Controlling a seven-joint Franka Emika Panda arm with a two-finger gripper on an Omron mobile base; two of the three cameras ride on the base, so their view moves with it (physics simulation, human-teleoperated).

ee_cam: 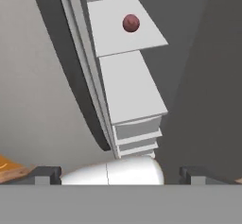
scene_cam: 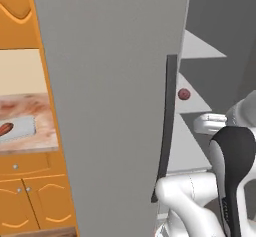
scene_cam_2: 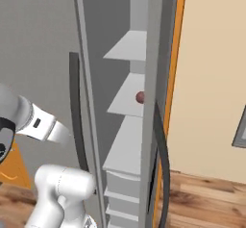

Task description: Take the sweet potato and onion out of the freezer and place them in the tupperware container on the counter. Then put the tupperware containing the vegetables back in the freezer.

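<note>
The freezer (scene_cam: 115,106) stands with its door swung open, its long dark handle (scene_cam: 169,126) facing away from me. On a pale inner shelf (ee_cam: 123,29) sits the onion (ee_cam: 131,23), a small round purplish-red ball, also seen as the onion (scene_cam: 184,94) and the onion (scene_cam_2: 140,97). My gripper (ee_cam: 120,173) is open, nothing between its fingertips (ee_cam: 45,173), and it hangs well short of the onion, outside the shelves. On the marbled counter (scene_cam: 42,106) at far left lies the grey tupperware container (scene_cam: 25,127), with the sweet potato (scene_cam: 5,129) resting in it.
The closed door panel beside the freezer stands between the arm and the counter in the left base view. Orange cabinets (scene_cam: 30,196) sit under the counter. Stacked shelves and drawers (scene_cam_2: 122,193) fill the lower freezer. A cream wall (scene_cam_2: 211,78) and wooden floor (scene_cam_2: 206,203) lie to the right.
</note>
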